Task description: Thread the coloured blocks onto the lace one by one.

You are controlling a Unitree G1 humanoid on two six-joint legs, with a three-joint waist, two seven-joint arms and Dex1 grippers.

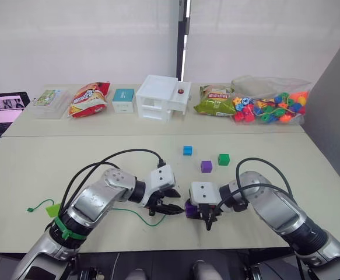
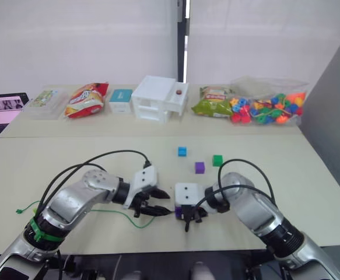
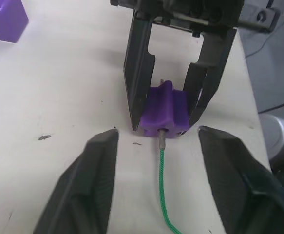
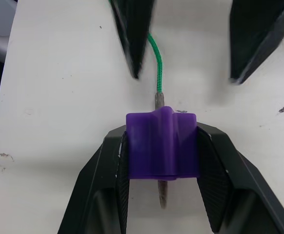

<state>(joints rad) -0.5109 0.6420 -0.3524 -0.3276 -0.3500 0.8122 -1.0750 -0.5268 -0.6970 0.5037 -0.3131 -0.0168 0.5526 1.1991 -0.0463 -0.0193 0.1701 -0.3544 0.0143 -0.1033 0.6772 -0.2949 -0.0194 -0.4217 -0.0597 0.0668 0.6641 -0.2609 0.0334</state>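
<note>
1. Near the front edge of the table (image 1: 35, 175), the right gripper (image 4: 162, 161) clamps a purple block (image 4: 162, 144) between its two black fingers, pressed against both sides of the block.
2. Through that block runs the lace (image 3: 162, 163); its stiff silvery tip (image 4: 161, 194) pokes out of the block's right-hand face, between the right gripper's fingers, while the green cord leaves the face turned toward the left gripper.
3. Just left of the block, the left gripper (image 3: 156, 161) has its fingers spread wide, one on each side of the cord and touching neither the cord nor the block.
4. From there the lace trails left across the tabletop, and its green end (image 1: 30, 209) lies near the left edge beside a light green block (image 1: 52, 210).
5. Farther back, right of centre, a second purple block (image 1: 206, 166), a dark green block (image 1: 223, 159) and a blue block (image 1: 187, 150) sit loose and apart from each other.
6. Along the far side stand a snack bag (image 1: 89, 99), a white box (image 1: 161, 97) and a clear bag of multicoloured beads (image 1: 272, 105).
</note>
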